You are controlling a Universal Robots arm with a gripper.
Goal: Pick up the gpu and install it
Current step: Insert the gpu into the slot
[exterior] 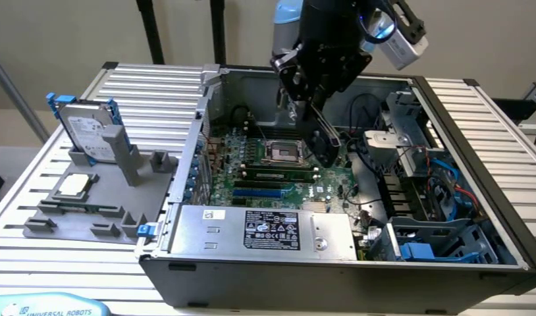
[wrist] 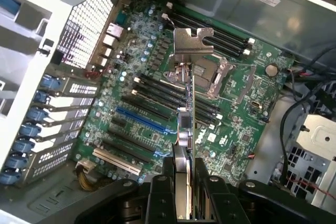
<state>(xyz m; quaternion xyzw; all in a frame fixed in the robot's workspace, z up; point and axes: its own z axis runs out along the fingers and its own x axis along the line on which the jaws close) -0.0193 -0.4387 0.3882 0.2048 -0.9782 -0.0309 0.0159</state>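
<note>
Green, thin and stiff, the gpu hangs edge-on above the motherboard, with the gripper clamped on its edge; probably light but fragile, best held by bare edges

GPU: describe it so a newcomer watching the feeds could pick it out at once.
Find the open case on the slatted table, with the green motherboard on its floor. Over that board the hand grips the gpu, a thin green card seen edge-on. Its notched silver bracket at the free end sets it apart from the slots lying flat below.
</note>
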